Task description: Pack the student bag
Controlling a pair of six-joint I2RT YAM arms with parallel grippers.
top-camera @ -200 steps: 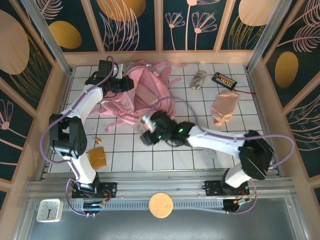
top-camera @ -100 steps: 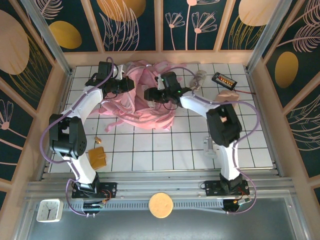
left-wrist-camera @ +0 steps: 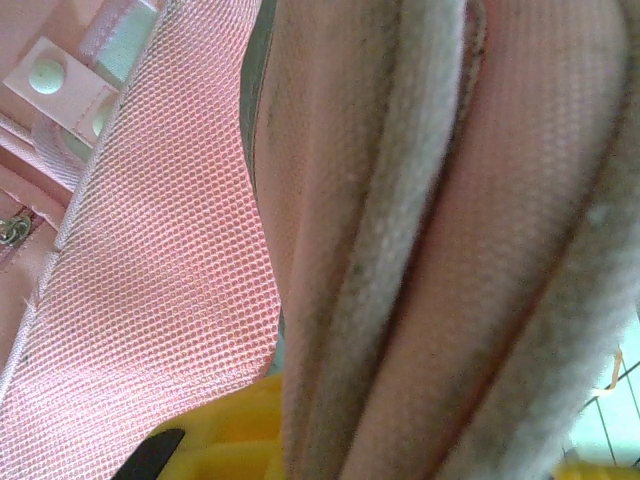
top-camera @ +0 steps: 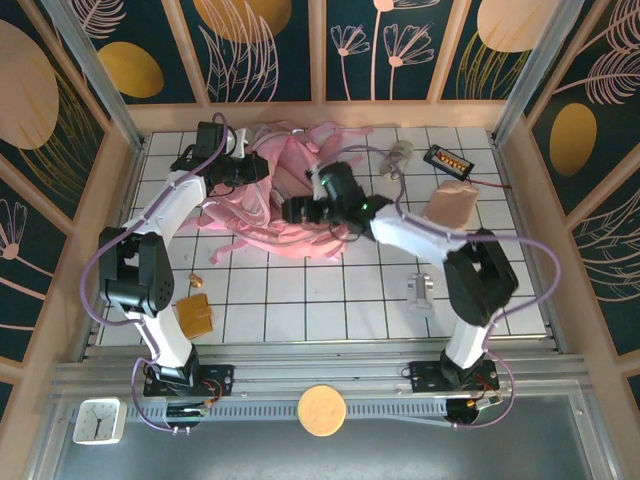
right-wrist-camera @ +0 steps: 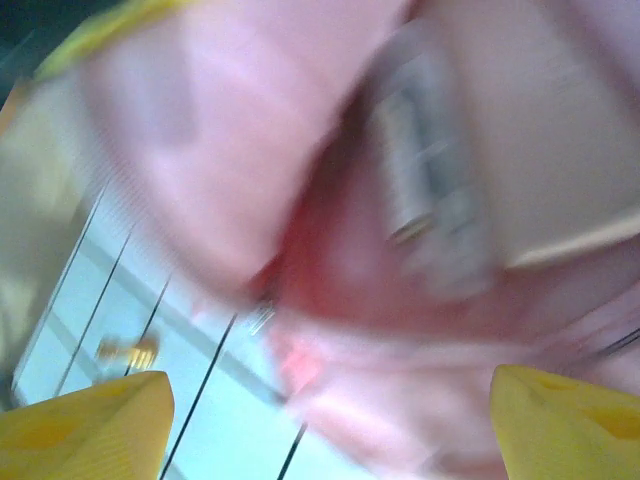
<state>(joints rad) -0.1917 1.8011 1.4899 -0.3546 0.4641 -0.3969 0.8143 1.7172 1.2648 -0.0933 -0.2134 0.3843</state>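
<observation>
The bag (top-camera: 285, 160) lies crumpled far left on the surface, my left fingers (left-wrist-camera: 235, 450) clamped on its rim, my right fingers (right-wrist-camera: 90, 430) spread apart just above it. I worry the soft rim slips from that pinch and the mouth sags shut.

The large soft pink fabric backpack (top-camera: 288, 168) lies crumpled in a heap on the white tiled table (top-camera: 330, 300), near the table's far edge. Its long pink straps (top-camera: 228, 232) trail loosely toward the table's left side.
</observation>
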